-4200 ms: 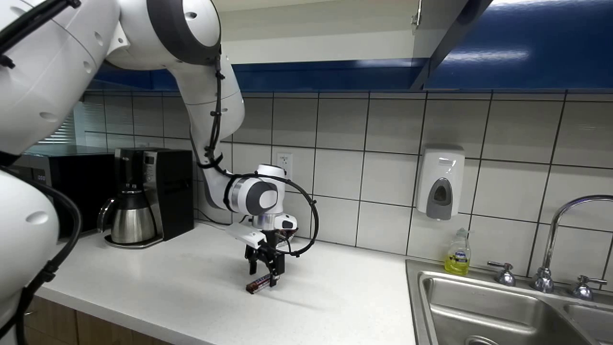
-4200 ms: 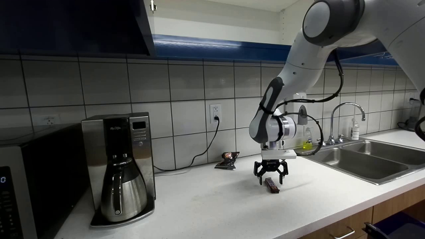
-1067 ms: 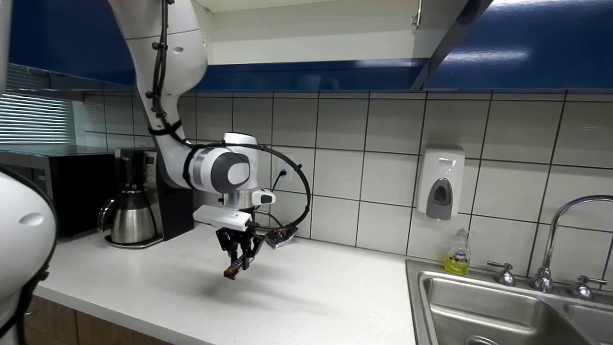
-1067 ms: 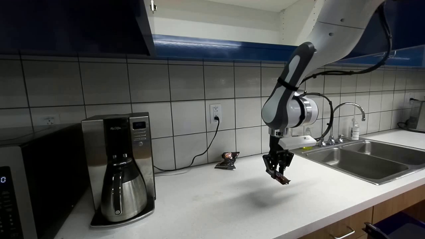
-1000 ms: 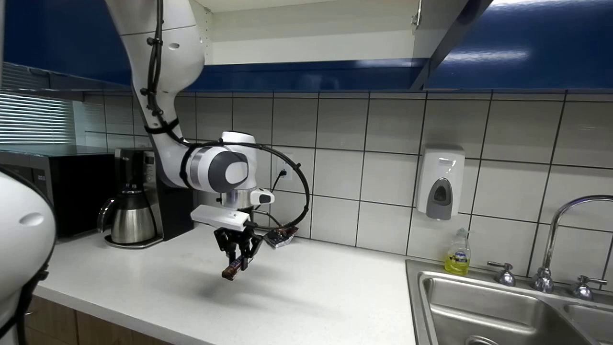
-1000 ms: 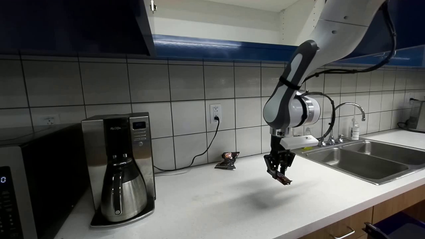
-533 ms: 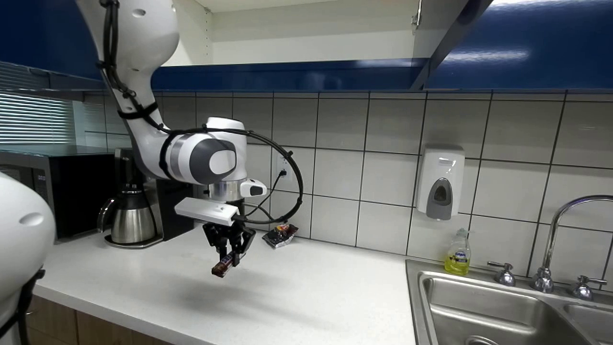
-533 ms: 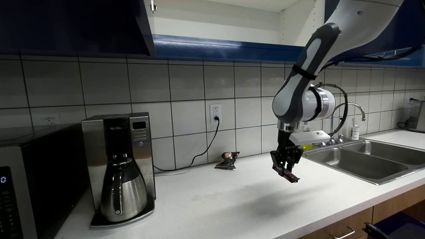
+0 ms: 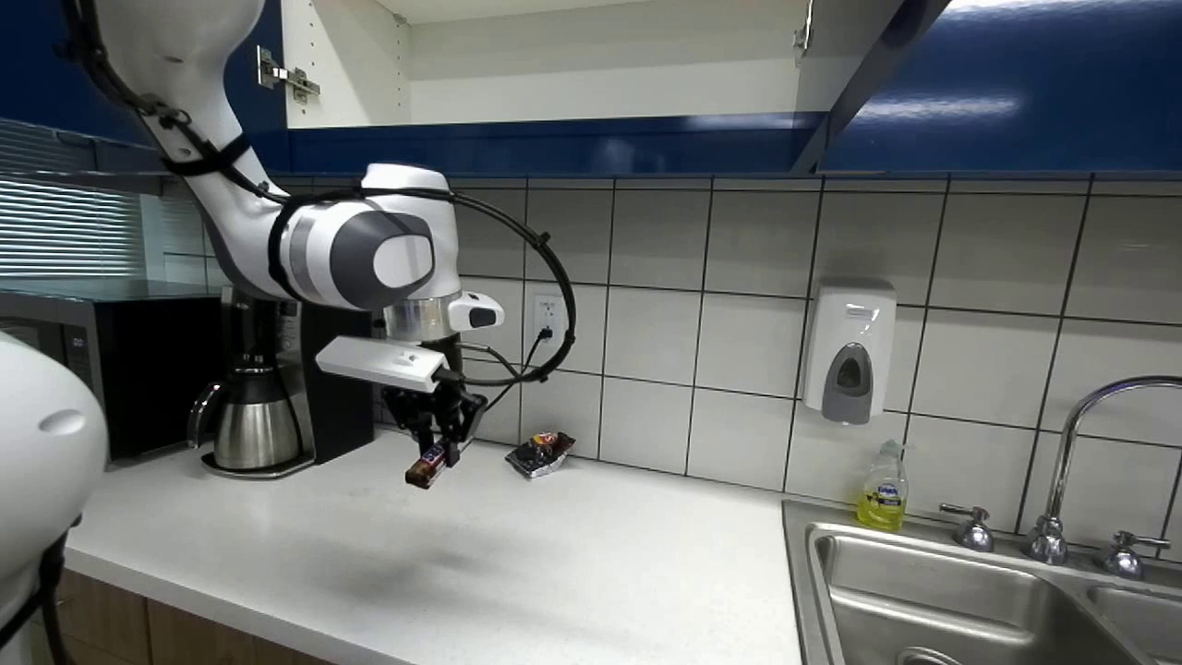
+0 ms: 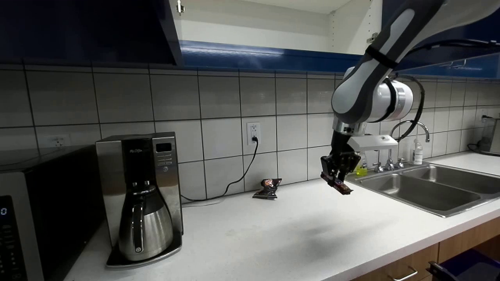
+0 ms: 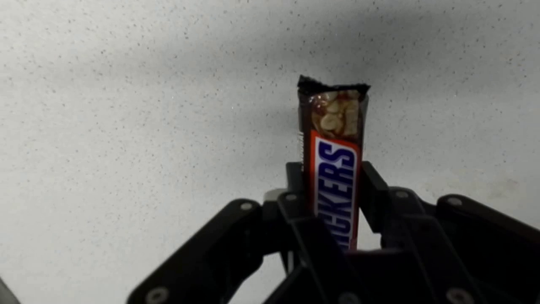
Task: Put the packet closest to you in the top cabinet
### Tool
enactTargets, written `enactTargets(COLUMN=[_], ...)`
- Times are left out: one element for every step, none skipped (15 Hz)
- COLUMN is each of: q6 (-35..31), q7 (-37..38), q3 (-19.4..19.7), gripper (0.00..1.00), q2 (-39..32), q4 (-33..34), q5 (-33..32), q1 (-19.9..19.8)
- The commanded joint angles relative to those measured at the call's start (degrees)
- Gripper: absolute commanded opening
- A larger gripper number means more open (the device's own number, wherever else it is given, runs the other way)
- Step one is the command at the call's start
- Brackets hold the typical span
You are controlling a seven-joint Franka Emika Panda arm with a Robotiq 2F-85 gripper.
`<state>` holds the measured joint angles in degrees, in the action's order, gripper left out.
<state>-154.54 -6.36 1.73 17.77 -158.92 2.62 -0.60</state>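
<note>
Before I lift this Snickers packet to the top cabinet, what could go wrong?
The gripper pinches the packet with one end jutting out; a bump might twist it loose.
Both hang below the top cabinet; too low a lift may snag its blue bottom edge.
In an exterior view, the arm overlaps the open door and could knock it.

On the speckled white worktop (image 10: 234,234), a crumpled dark foil packet (image 10: 268,189) lies near the white-tiled wall (image 10: 218,136). A steel carafe (image 10: 153,230) stands in a black-and-silver coffee maker (image 10: 109,171); a clear bottle of yellow liquid (image 9: 882,494) stands at the back edge of the steel sink (image 9: 803,573).
</note>
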Motion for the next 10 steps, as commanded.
enactTargets(q6=[2.63, 2.93, 3.69, 3.80, 4.10, 4.57, 5.24, 5.73, 6.11, 6.35], q7=[-1.03, -0.83, -0.87, -0.81, -0.77, -0.87, -0.90, -0.88, -0.87, -0.70], q3=[1.02, 1.07, 1.23, 1.27, 1.33, 1.46, 1.55, 1.69, 1.81, 1.87], gripper=[0.11, 0.11, 0.11, 0.11, 0.11, 0.11, 0.11, 0.11, 0.11, 0.11], q2=[9.35, 11.34, 12.03, 14.47, 17.21, 18.90, 20.64, 22.44, 24.31, 26.35], q4=[-1.48, -1.49, 0.11, -0.59, -1.33, -1.13, -0.95, -0.80, -0.98, -1.19], q5=[-0.29, -0.33, -0.33, -0.39, -0.29, -0.22, -0.19, -0.07, -0.08, -0.09], q1=[0.46, 0.47, 0.56, 0.62, 0.77, 0.94, 1.09, 1.32, 1.47, 1.54])
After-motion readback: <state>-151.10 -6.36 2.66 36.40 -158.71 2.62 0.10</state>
